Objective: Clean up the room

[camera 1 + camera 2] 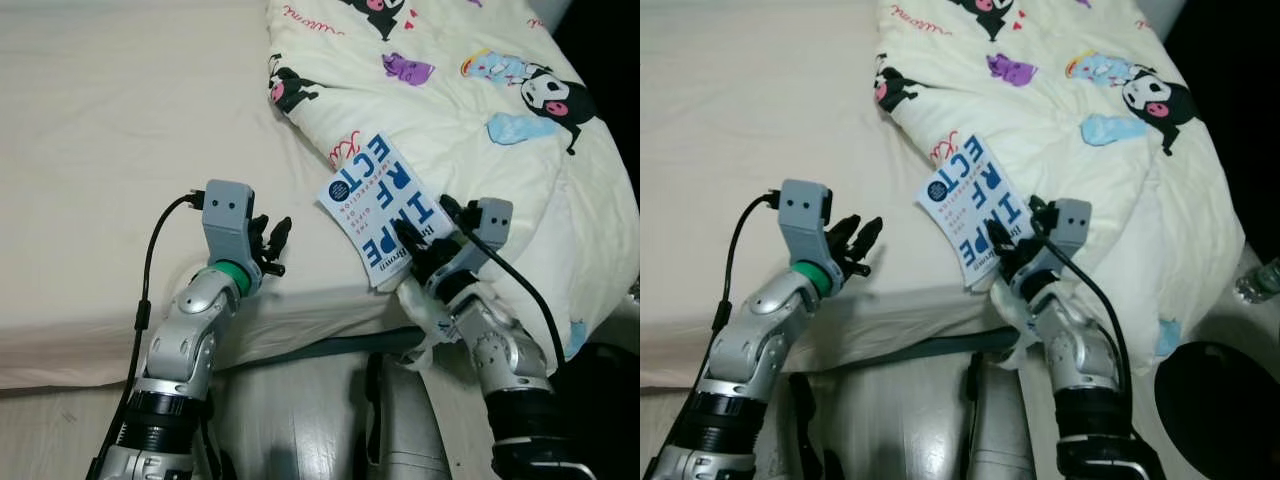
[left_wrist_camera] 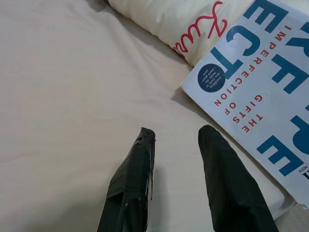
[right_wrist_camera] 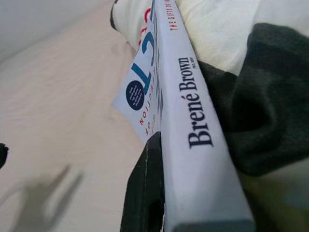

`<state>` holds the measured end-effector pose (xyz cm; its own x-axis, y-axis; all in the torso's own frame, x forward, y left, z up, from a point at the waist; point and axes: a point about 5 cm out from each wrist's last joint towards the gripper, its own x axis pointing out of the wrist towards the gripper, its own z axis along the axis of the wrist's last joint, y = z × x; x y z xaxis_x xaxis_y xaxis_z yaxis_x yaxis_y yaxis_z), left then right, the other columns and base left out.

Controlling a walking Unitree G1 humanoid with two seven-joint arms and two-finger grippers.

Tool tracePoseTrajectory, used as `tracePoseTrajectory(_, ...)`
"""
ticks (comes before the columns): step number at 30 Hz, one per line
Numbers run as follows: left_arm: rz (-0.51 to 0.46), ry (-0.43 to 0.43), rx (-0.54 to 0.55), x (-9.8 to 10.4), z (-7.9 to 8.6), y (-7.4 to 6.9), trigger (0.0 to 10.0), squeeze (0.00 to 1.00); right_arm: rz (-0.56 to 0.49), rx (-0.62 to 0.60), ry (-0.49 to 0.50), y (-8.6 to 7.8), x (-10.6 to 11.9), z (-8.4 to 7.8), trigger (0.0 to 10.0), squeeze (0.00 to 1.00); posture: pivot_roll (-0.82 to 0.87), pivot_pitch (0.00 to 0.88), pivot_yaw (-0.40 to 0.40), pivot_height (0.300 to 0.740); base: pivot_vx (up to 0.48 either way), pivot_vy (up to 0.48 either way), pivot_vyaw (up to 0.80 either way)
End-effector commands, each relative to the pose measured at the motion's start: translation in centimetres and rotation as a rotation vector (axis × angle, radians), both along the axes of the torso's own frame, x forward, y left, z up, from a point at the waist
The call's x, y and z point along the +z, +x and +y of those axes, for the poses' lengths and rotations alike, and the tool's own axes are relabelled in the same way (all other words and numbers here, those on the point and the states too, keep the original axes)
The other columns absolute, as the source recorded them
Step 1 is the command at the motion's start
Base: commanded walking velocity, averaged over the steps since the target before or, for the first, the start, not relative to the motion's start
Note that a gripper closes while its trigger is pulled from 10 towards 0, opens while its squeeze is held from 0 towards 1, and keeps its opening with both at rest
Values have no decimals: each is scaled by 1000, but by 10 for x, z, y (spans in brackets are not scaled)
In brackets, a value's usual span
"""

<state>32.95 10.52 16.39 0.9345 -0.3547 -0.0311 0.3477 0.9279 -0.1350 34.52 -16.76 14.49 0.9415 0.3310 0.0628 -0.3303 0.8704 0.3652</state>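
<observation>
A white book (image 1: 385, 205) with large blue letters lies tilted at the bed's near edge, half on the cartoon-print quilt (image 1: 470, 90). My right gripper (image 1: 428, 225) is shut on the book's spine end; in the right wrist view one black finger (image 3: 149, 193) presses its cover and the other sits behind the spine (image 3: 193, 121). My left gripper (image 1: 272, 232) hovers open just above the cream bed sheet (image 1: 120, 130), a short way left of the book (image 2: 260, 96), with nothing between its fingers (image 2: 140, 169).
The bed's front edge runs across below both grippers, with pale floor (image 1: 300, 420) beneath. A dark round object (image 1: 1210, 390) and a bottle (image 1: 1255, 280) sit on the floor at the far right. The quilt is bunched over the bed's right half.
</observation>
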Motion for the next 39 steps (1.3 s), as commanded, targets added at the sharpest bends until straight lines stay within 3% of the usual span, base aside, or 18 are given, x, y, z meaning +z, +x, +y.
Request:
tracePoseTrajectory(1,26,1,2,-5,0,-1,10000,0,8,16,30,-1,-4,2,0,0,-35,150,86,528,0,0,0)
tracePoseTrajectory(4,27,1,4,-5,0,-1,10000,0,0,27,53,-1,-4,3,0,0,-36,151,87,528,0,0,0)
tracePoseTrajectory(8,30,2,5,-5,0,-1,10000,0,-85,110,165,-11,11,11,0,0,-41,153,88,528,0,0,0)
tracePoseTrajectory(10,32,1,5,-6,0,-1,10000,0,-194,184,287,-23,35,15,0,0,-47,153,87,528,0,0,0)
tracePoseTrajectory(13,32,0,4,-6,0,-1,10000,0,-293,250,387,-37,58,16,0,0,-53,153,86,528,0,0,0)
tracePoseTrajectory(15,32,0,4,-6,0,-1,10000,0,-293,250,387,-37,58,16,0,0,-53,153,86,528,0,0,0)
tracePoseTrajectory(17,31,-3,5,-5,-1,-1,10000,0,-391,294,448,-51,80,15,0,0,-61,150,84,528,0,0,0)
tracePoseTrajectory(20,26,-7,9,-4,-1,0,10000,0,-410,285,428,-55,83,12,0,0,-71,141,78,528,0,0,0)
tracePoseTrajectory(21,11,-16,24,-1,0,1,10000,0,-400,260,368,-58,80,10,10000,0,-75,132,69,528,0,0,0)
tracePoseTrajectory(25,-131,11,144,19,15,4,10000,0,-324,130,151,-59,57,3,10000,0,-87,103,30,528,0,0,0)
tracePoseTrajectory(28,-207,35,216,28,24,3,10000,0,-279,43,56,-55,47,-2,10000,0,-84,91,5,528,0,0,0)
tracePoseTrajectory(30,-207,35,216,28,24,3,10000,0,-279,43,56,-55,47,-2,10000,0,-84,91,5,528,0,0,0)
tracePoseTrajectory(32,-287,60,352,40,42,1,10000,0,-241,3,-6,-50,37,-3,10000,0,-64,76,-41,528,0,0,0)
tracePoseTrajectory(33,-287,60,352,40,42,1,10000,0,-241,3,-6,-50,37,-3,10000,0,-64,76,-41,528,0,0,0)
tracePoseTrajectory(34,-338,86,435,47,53,-2,10000,0,-229,-1,-21,-46,34,-3,10000,0,-55,72,-57,528,0,0,0)
tracePoseTrajectory(36,-386,122,491,52,61,-7,10000,0,-233,-2,-52,-41,34,-2,10000,0,-46,65,-71,528,0,0,0)
tracePoseTrajectory(39,-409,134,503,55,63,-11,10000,0,-258,-26,-91,-34,38,-4,10000,0,-32,55,-78,532,0,0,0)
